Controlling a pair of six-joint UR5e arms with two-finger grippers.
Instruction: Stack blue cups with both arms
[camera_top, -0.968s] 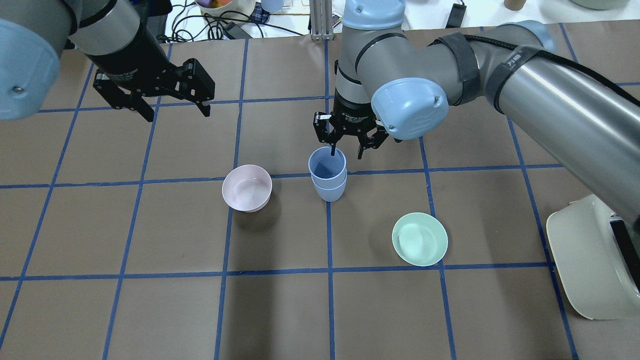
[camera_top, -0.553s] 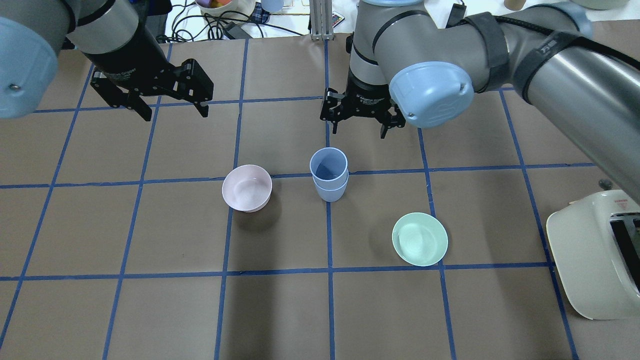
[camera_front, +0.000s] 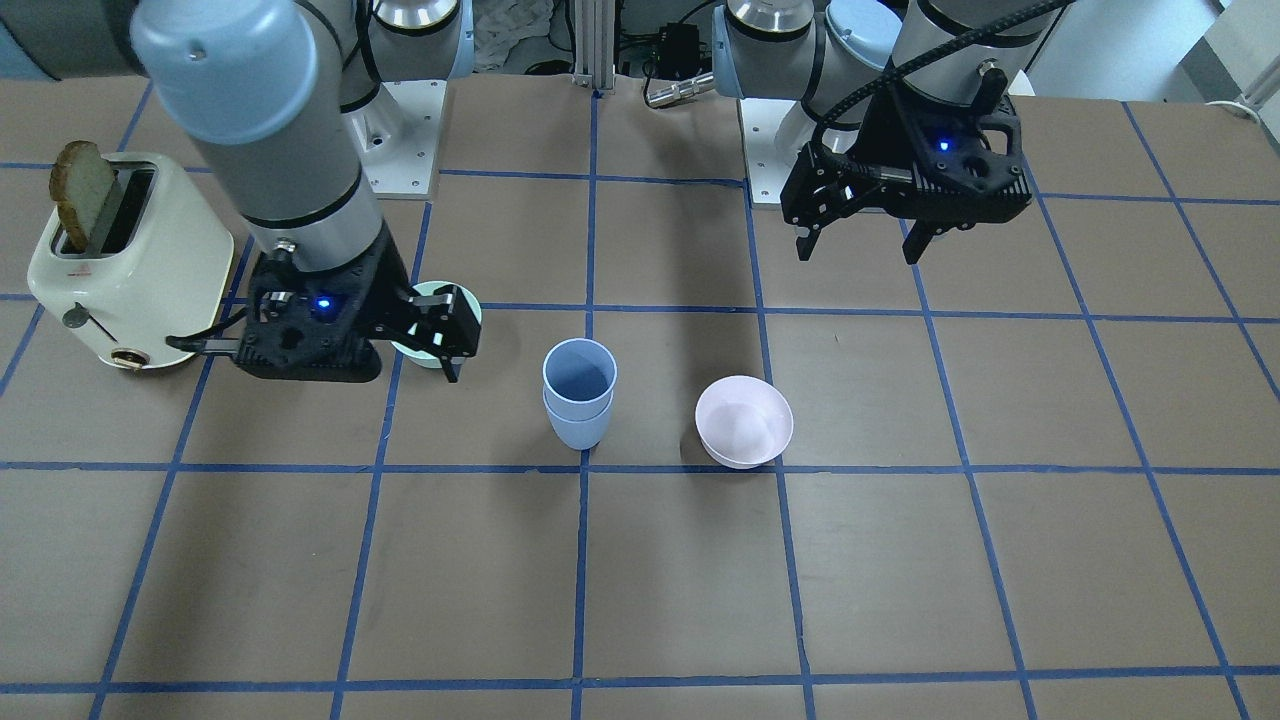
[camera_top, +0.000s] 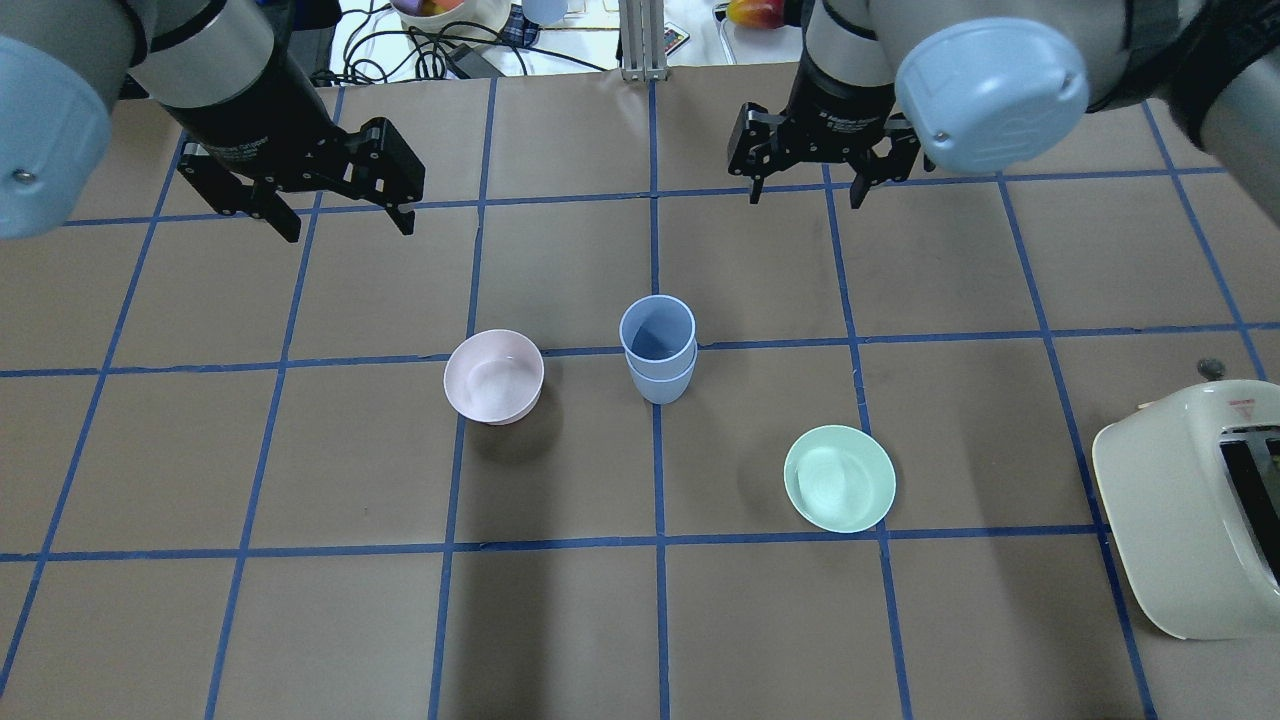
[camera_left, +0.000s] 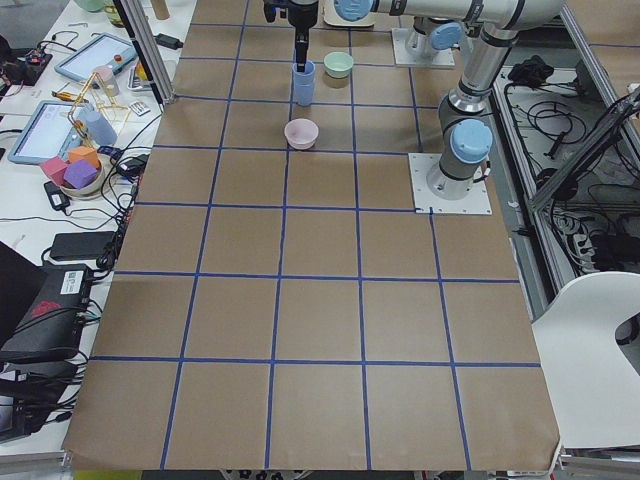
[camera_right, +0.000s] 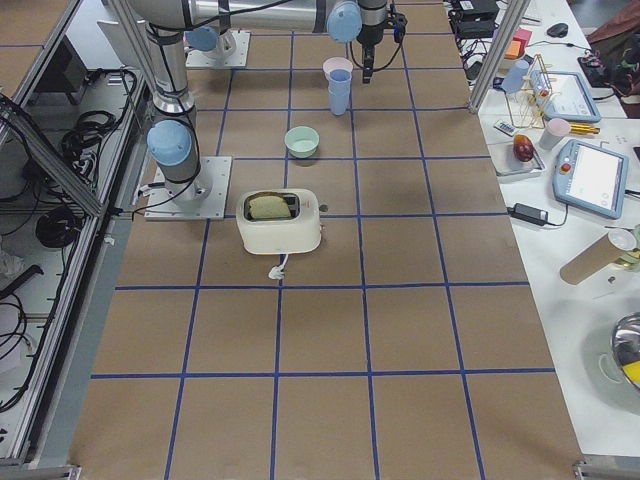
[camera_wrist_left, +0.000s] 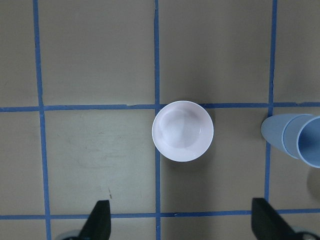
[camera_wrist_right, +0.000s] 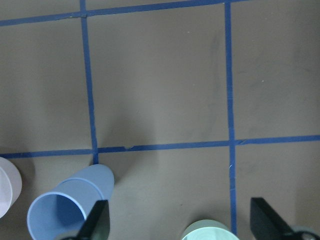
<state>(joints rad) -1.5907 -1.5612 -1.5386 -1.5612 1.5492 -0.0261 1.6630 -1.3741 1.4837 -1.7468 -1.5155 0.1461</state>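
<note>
The two blue cups (camera_top: 657, 350) are matte, smooth and tapered, without handles. One sits inside the other, so the lower rim shows as a band under the upper one. The stack stands upright on the worktop (camera_top: 300, 620), a dull brown sheet divided into squares by lines of blue tape.

The right tool (camera_top: 804, 200) hangs high with its two black fingers spread wide and nothing between them. The cups are well apart from it, to its left and nearer to the robot. In its wrist view they show only at the lower left corner.

The left tool (camera_top: 349, 231) is also wide and empty. The round pink bowl (camera_top: 494, 377), shallow and smooth, lies below it and a little farther from the robot, and the cups stand farther to its right. A round green bowl (camera_top: 839, 478) lies near the robot from the right tool. Beyond it is a cream toaster (camera_top: 1180, 520) with rounded corners.

One second ago the right tool was at the stack, with one finger inside the upper rim. Now it has risen and gone away to the far right. The cups and the left tool are almost where they were.
</note>
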